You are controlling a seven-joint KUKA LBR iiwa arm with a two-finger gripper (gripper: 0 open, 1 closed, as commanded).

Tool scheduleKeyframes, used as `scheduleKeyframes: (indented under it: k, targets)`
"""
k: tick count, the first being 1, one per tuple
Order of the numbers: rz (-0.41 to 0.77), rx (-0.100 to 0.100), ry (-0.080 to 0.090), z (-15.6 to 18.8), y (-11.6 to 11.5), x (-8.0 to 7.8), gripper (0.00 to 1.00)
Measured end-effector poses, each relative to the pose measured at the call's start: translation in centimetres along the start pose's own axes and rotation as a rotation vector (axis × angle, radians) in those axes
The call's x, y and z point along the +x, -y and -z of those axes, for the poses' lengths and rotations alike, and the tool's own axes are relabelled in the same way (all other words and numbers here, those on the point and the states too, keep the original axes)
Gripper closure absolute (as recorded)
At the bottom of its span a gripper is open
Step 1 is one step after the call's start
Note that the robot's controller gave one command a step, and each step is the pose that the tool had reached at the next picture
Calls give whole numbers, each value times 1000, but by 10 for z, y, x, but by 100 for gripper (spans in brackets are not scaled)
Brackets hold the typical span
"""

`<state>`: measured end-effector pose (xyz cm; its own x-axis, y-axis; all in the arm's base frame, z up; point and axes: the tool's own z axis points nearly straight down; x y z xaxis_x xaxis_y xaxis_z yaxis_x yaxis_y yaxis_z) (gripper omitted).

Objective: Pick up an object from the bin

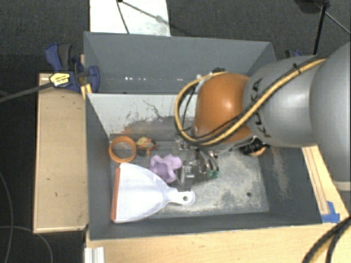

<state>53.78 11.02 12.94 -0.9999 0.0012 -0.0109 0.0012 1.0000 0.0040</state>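
Gripper (193, 167) hangs low over the middle of the grey metal bin (164, 64), its dark parts close above the scuffed floor and under the round orange cover (219, 106) on the wrist. The grey arm (307, 103) comes in from 3 o'clock, with yellow and black cables (184, 111) looped round the cover. Whether the jaws are released or clenched cannot be told, as the cover and the wrist hide that part.

Nearest to the gripper is a lilac crumpled thing (167, 166), at its 9 o'clock and just beside it; whether the two touch cannot be told. This lilac piece lies at the 1 o'clock corner of a white dustpan (140, 193), seemingly over its rim. The dustpan lies flat toward the bin's 7 o'clock corner, with an orange strip along its 9 o'clock edge. Its short handle, with a hole in the end, points to 3 o'clock and ends at the gripper's 6 o'clock.

An orange ring (123, 148) lies at the gripper's 10 o'clock, near the bin's wall. A small brown and yellow thing (145, 143) sits just beside the ring, at its 3 o'clock. A small green piece (213, 173) shows just beside the gripper at its 4 o'clock. An orange and black thing (255, 147) lies at 2 o'clock, partly hidden under the arm.
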Motion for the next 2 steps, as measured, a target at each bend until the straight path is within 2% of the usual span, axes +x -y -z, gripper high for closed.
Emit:
scheduleKeyframes:
  k: [1, 2]
  targets:
    - [-69, 4, -8, -39, 17, 2, 0]
    - [-62, 5, -8, -57, 0, -3, 100]
